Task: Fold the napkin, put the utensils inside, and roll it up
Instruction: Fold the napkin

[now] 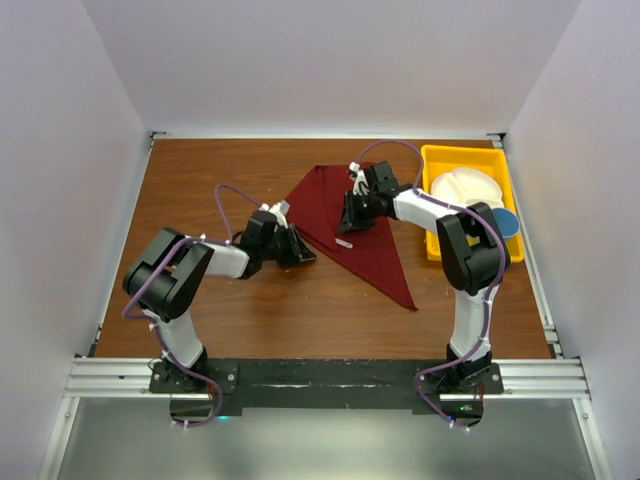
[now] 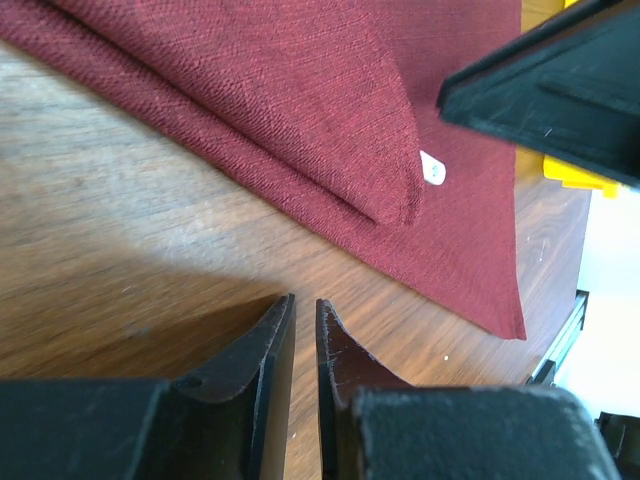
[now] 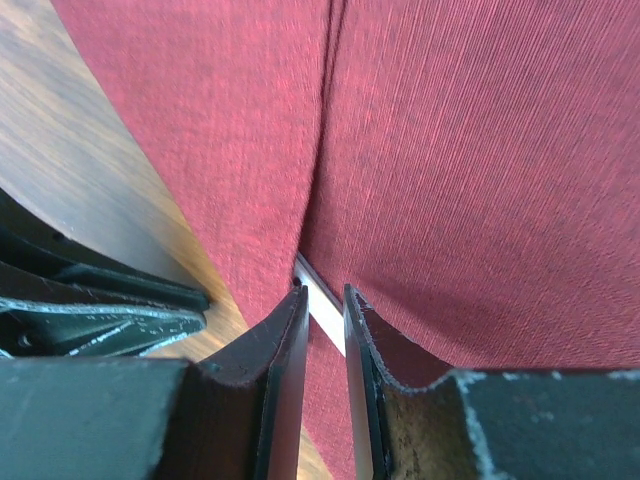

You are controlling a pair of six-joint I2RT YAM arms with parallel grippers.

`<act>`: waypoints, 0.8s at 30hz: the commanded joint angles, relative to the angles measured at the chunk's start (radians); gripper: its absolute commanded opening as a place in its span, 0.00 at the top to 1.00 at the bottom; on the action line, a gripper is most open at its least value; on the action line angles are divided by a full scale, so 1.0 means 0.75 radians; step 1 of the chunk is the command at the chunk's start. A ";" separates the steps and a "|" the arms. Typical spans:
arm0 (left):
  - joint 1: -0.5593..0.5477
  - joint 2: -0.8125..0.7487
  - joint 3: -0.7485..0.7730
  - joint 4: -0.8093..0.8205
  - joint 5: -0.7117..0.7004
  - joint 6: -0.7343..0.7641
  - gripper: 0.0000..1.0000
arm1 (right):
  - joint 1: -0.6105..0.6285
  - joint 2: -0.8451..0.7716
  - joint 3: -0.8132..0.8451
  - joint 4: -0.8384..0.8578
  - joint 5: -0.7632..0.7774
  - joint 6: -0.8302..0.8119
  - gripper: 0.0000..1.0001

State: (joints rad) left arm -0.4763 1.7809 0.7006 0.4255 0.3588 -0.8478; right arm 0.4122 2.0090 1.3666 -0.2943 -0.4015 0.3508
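Dark red cloth napkin (image 1: pixel 372 248) lies folded into a long triangle mid-table on the brown wooden table (image 1: pixel 215 175), its point toward the near right. We note a doubled fold along its left edge, with the white end of a utensil at the fold's corner.

Left gripper (image 1: pixel 297 247) sits low over bare wood just left of the napkin. Its fingers (image 2: pixel 270 350) are nearly together, with a thin slit between them and nothing in it.

Right gripper (image 1: pixel 352 215) hangs over the napkin's middle. Its jaws are narrow, and a pale flat strip (image 3: pixel 318 300) runs through the gap. We cannot tell whether it is clamped.

At far right, a yellow plastic tray (image 1: pixel 440 158) holds a white divided plate (image 1: pixel 465 188) and a blue cup (image 1: pixel 508 222).
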 commanded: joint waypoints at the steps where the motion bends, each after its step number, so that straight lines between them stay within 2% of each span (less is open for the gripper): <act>1: -0.017 0.031 0.039 0.058 -0.022 -0.005 0.82 | -0.001 -0.018 -0.028 0.049 -0.039 -0.018 0.75; 13: -0.028 0.035 0.048 0.059 -0.020 -0.005 0.82 | 0.003 -0.044 -0.098 0.090 -0.082 -0.010 0.79; 24: -0.036 0.055 0.064 0.058 -0.018 -0.003 0.82 | 0.021 -0.071 -0.135 0.106 -0.133 0.013 0.79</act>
State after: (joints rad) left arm -0.4938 1.8069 0.7200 0.4480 0.3592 -0.8539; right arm 0.4152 2.0090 1.2839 -0.2478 -0.4591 0.3519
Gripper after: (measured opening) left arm 0.179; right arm 0.210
